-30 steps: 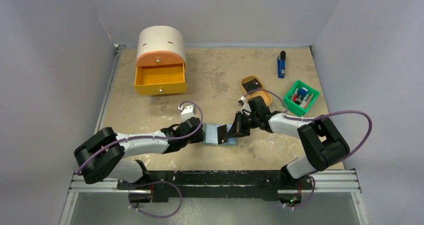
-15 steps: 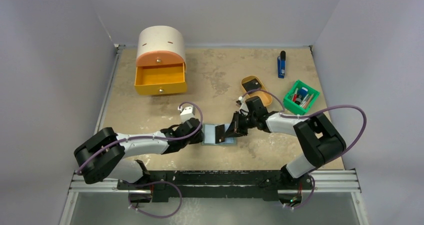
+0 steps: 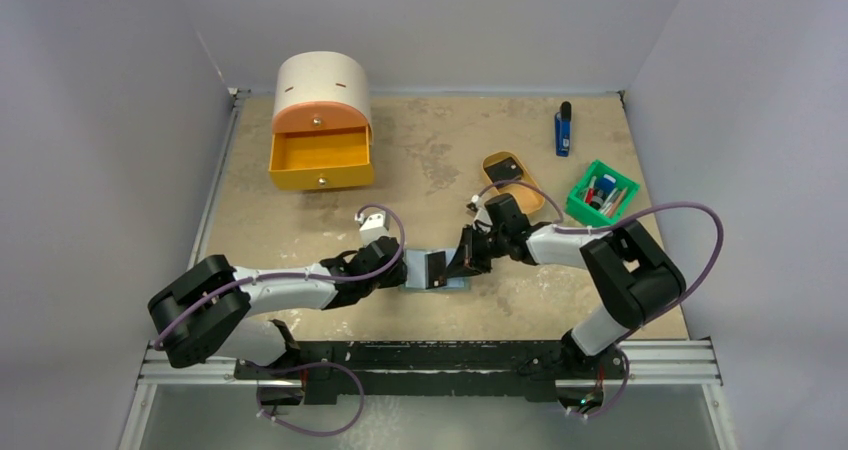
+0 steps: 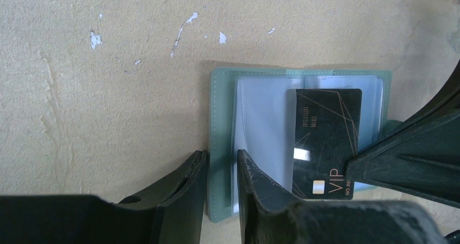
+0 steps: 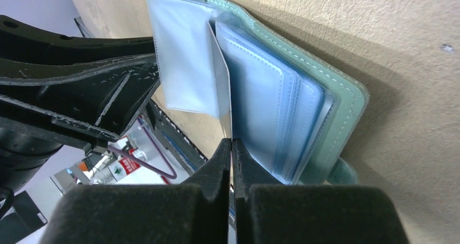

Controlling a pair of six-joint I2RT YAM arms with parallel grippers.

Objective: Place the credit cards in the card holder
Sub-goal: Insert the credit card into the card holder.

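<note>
Grey-green leather: the card holder (image 4: 221,146) lies opened flat on the tan table (image 3: 300,220), towards the near edge, between my two grippers. Its clear plastic sleeves (image 5: 184,59) face up, some fanned and lifted off the stack.

Left gripper (image 4: 221,156): jaws drawn in to a narrow gap, clamped on the holder's left cover edge. One finger sits outside the green border and the other lies on top of the sleeves.

Right gripper (image 5: 231,143): jaws fully closed, pinching a black credit card (image 4: 324,135) by its near end. In the right wrist view the card is edge-on, a thin line between the pads.

Card position: it lies over the right half of the open holder, long side running along the spine, with gold line art and "VIP" lettering up. Its far end reaches close to the top of the sleeves. I cannot tell whether that end is inside a pocket or only resting on the sleeve stack.

Second black card (image 3: 505,169) lies in the tan oval tray (image 3: 528,192), beyond my right wrist.

Also on the table: green bin (image 3: 580,210) holding small items at right, a blue-and-black stick (image 3: 563,130) at the far right, and a round-topped drawer box (image 3: 321,90) at the far left with its yellow drawer pulled out.
</note>
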